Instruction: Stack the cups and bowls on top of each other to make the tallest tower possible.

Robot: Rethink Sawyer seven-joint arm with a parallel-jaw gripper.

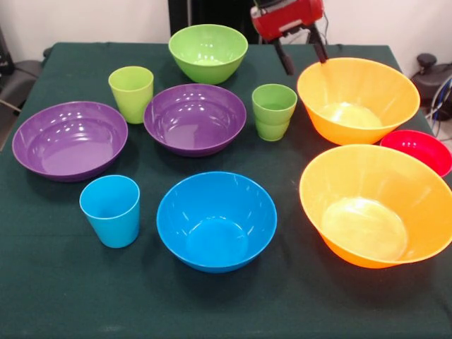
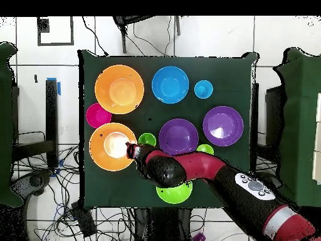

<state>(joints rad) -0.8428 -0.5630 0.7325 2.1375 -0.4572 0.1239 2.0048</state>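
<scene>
My gripper point(image 1: 302, 56) is open and empty, hovering over the far rim of the far orange bowl point(image 1: 357, 99); in the overhead view it point(image 2: 131, 150) is at that bowl's point(image 2: 110, 147) right rim. The ridged green cup point(image 1: 274, 111) stands just left of it. The second orange bowl point(image 1: 378, 205) is at the near right, with the small red bowl point(image 1: 418, 150) between the two. The green bowl point(image 1: 208, 51), yellow-green cup point(image 1: 131, 92), two purple bowls point(image 1: 195, 119) point(image 1: 69, 139), blue bowl point(image 1: 216, 219) and sky blue cup point(image 1: 111, 210) stand apart. No tower shows; nothing is nested.
All pieces sit upright on a dark green tablecloth point(image 1: 56, 296). In the overhead view my arm point(image 2: 207, 172) crosses above the green bowl point(image 2: 174, 193). Cables and equipment lie on the floor around the table.
</scene>
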